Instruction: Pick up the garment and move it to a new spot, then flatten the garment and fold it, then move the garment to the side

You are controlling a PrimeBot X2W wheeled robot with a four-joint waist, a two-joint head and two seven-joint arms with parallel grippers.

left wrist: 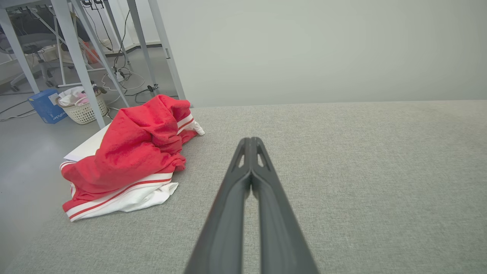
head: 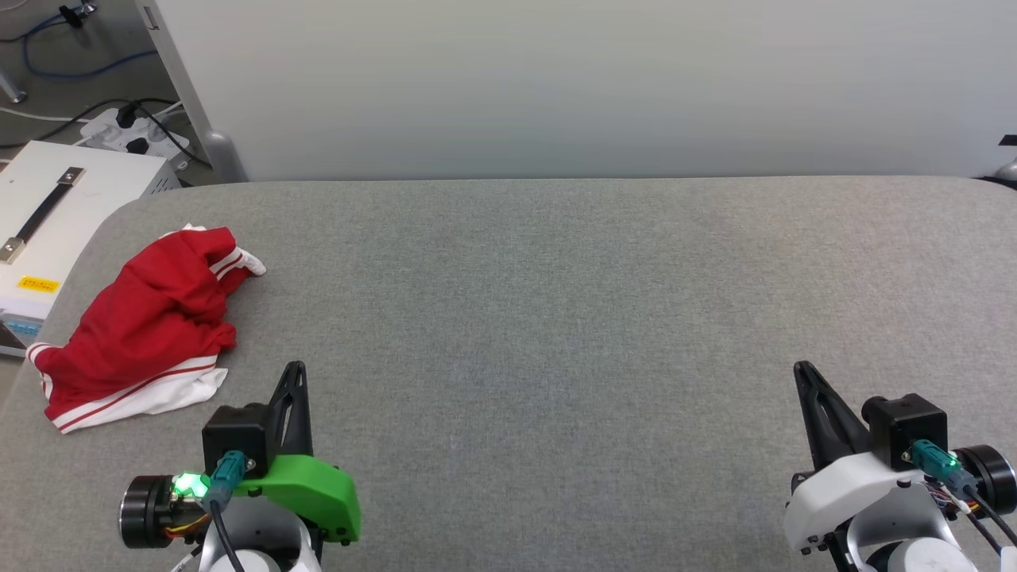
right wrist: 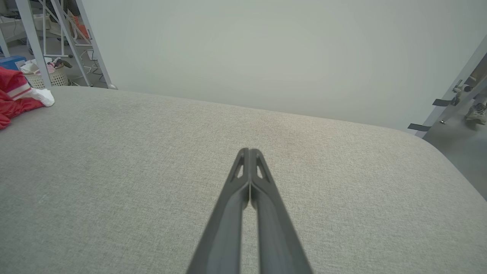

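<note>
Head view, crumpled garment [head: 143, 326], left tool [head: 295, 370] closed, right tool [head: 802, 369] closed, yellow label [head: 38, 284] illegible

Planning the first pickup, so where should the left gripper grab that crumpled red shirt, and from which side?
Probably pinch the raised red ridge atop the garment, coming down from above with the left gripper opened first; its white hem lies flat, harder to catch.

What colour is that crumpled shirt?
The shirt is red with white, red-striped edges; best seen in the left wrist view.

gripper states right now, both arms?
Left gripper: closed, holding nothing.
Right gripper: closed, holding nothing.
</note>
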